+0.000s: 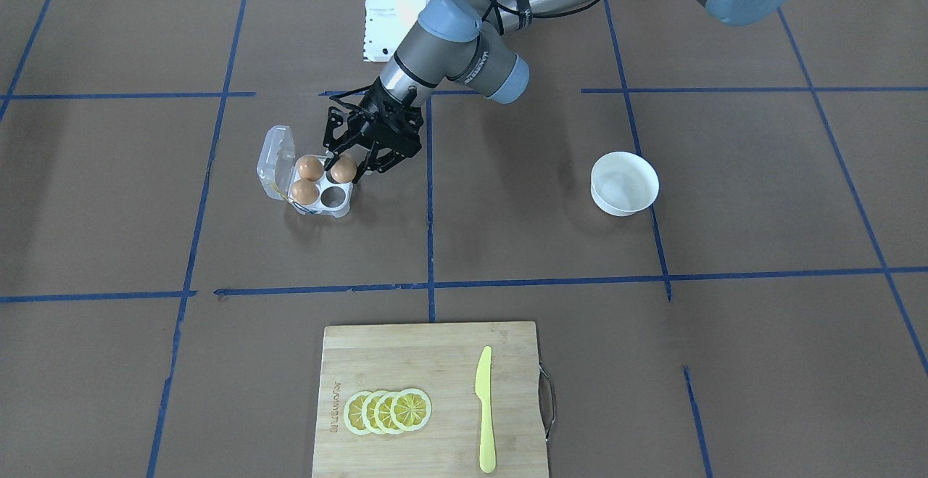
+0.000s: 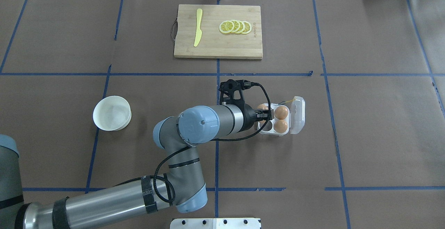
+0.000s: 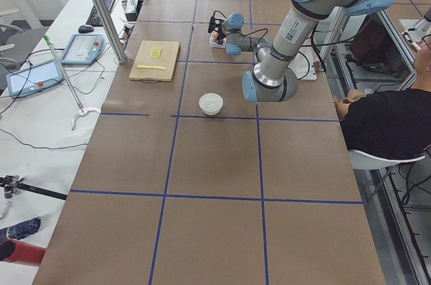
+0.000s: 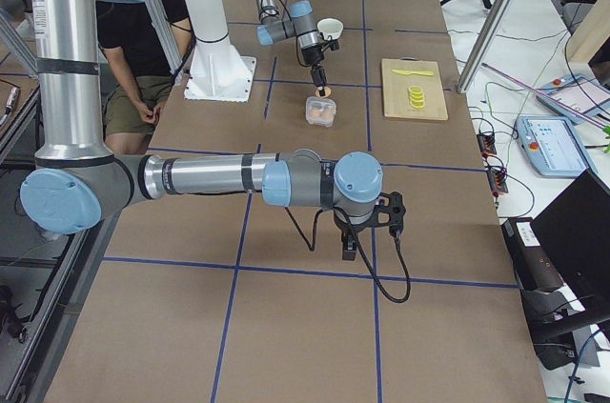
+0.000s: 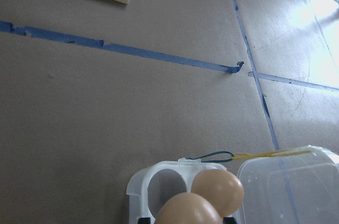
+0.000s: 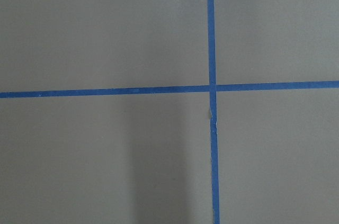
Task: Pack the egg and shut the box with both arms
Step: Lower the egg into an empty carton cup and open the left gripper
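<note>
The clear box (image 1: 334, 196) lies open on the table with its lid (image 1: 276, 151) folded out to the side. Two eggs sit in the cups beside the lid (image 1: 310, 167) (image 1: 304, 191). My left gripper (image 1: 345, 171) is shut on a third egg (image 1: 344, 168), holding it at the cup next to the empty one. The left wrist view shows this egg (image 5: 185, 211) low and centred, by the box rim (image 5: 139, 192). From overhead the gripper (image 2: 263, 115) mostly hides it. My right gripper (image 4: 350, 249) hangs over bare table far from the box; I cannot tell its state.
A white bowl (image 1: 624, 183) stands on my left side. A wooden cutting board (image 1: 435, 362) at the far edge carries lemon slices (image 1: 388, 411) and a yellow knife (image 1: 484, 409). A person (image 3: 390, 116) sits beside the table.
</note>
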